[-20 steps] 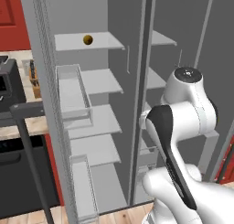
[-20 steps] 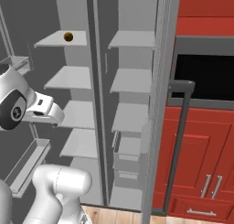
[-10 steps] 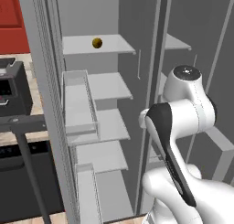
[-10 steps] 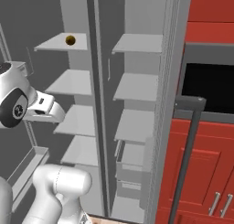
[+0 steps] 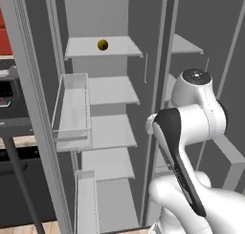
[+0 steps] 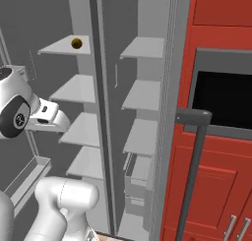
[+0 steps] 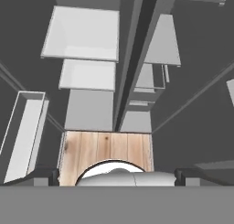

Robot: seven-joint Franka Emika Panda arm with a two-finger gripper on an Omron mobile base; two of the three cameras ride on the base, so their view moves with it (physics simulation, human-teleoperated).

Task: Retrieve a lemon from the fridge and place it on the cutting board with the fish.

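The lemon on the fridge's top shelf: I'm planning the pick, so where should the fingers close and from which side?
Grip the lemon across its middle, coming in level from the fridge's open front. It is small and round, so any diameter probably serves, and it sits alone on the top left shelf with free space beside it.

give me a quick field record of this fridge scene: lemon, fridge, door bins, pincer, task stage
lemon: lemon sits alone on the top shelf of the left compartment, untouched
fridge: fridge stands open, pale grey shelves stacked in both compartments
door bins: clear bin hangs on the open left door, nothing visible in it
pincer: pincer open, holding nothing, pointing down toward the wood floor at the fridge's foot
oven: black oven window in the red cabinets to the right
task stage: lemon not yet picked
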